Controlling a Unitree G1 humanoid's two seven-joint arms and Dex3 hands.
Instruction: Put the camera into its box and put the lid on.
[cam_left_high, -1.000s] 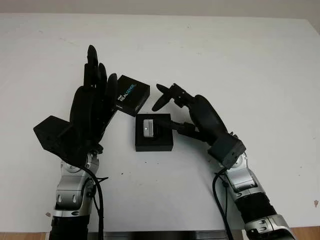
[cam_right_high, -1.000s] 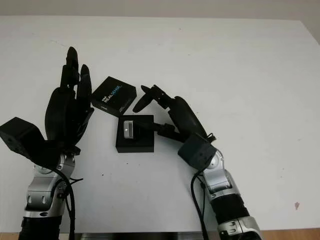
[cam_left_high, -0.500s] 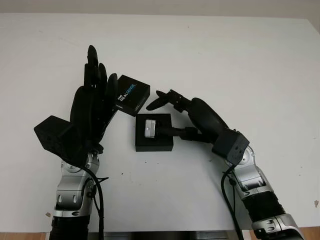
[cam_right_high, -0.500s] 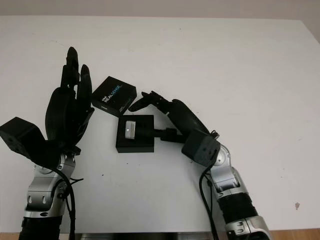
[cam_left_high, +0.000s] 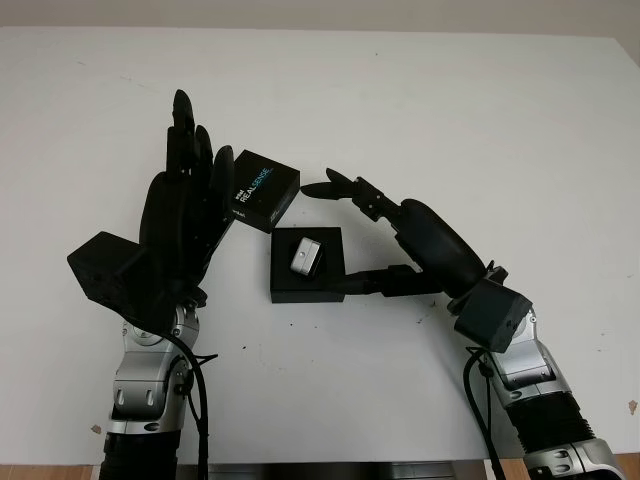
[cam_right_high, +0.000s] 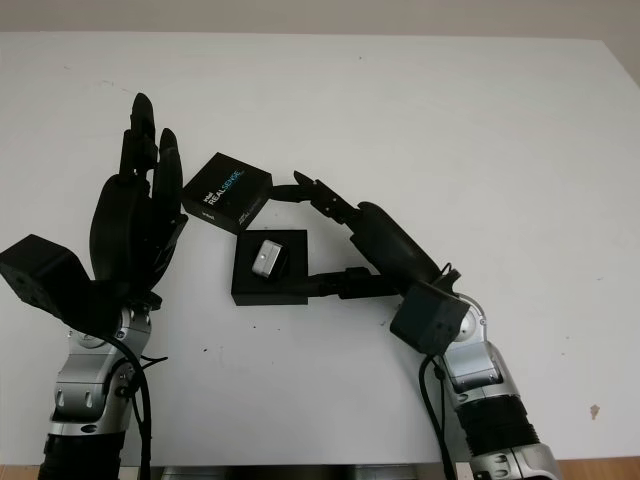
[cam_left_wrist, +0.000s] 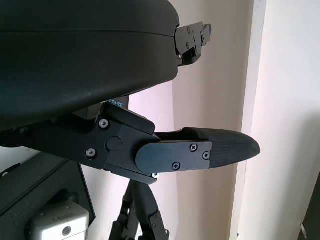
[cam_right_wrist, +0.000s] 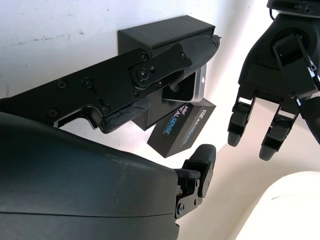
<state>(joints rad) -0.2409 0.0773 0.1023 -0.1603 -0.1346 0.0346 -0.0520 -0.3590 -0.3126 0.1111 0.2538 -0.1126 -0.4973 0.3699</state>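
Two hands flank the box (cam_left_high: 307, 265) in the eye views: the camera (cam_left_high: 304, 256) lies inside, the lid (cam_left_high: 264, 189) just beyond, between the open left hand (cam_left_high: 185, 215) and open right hand (cam_left_high: 400, 235). In the right wrist view the lid lies between that hand's fingers (cam_right_wrist: 197, 165).

The black lid (cam_left_high: 264, 189), lying on the table just beyond the open box (cam_left_high: 307, 266), bears white print reading "REALSENSE", its last letters in blue. In the right wrist view a small "intel" stands before that word. No other writing can be read.
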